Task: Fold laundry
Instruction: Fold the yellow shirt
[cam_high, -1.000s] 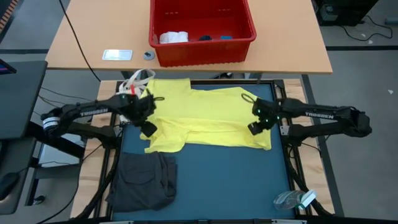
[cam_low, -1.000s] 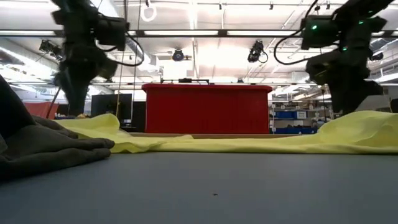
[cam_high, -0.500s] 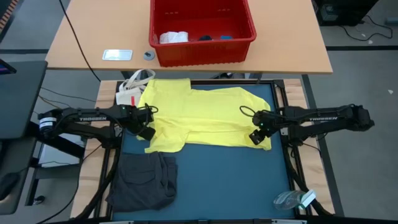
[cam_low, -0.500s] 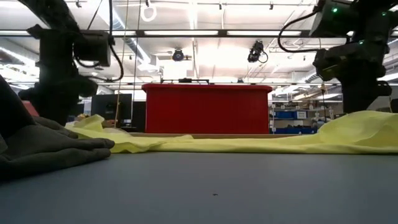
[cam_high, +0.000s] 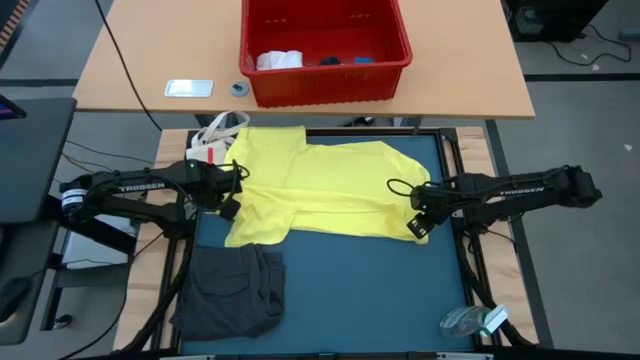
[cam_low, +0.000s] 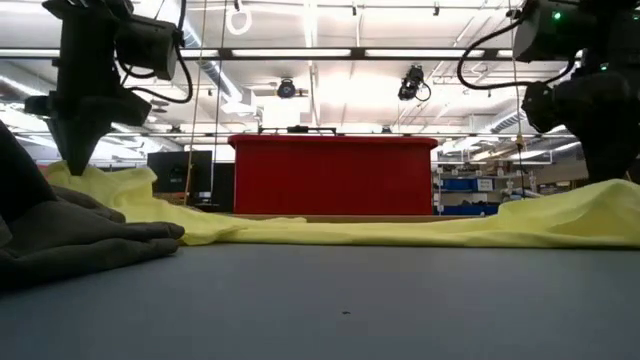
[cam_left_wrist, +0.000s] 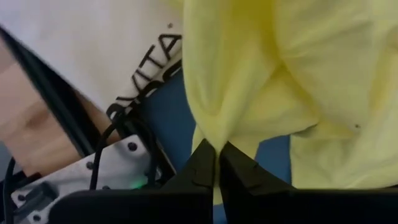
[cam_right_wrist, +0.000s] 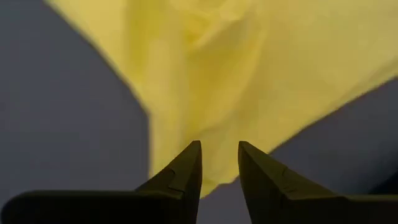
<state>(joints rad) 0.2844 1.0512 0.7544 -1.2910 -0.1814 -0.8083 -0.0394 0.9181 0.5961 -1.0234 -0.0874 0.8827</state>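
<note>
- From above, the light is even and bright; my arms cast only faint, soft shadows on the blue table (cam_high: 340, 280).
- At table height, ceiling strip lights (cam_low: 300, 52) glare white and turn my arms into dark silhouettes.
- There the near table surface is soft and out of focus.
- At my left wrist, the yellow T-shirt (cam_left_wrist: 280, 81) is blurred and washed pale.
- At my right wrist, my fingers (cam_right_wrist: 183, 171) look sharp-edged, while the cloth beyond is smeared and hazy.
</note>
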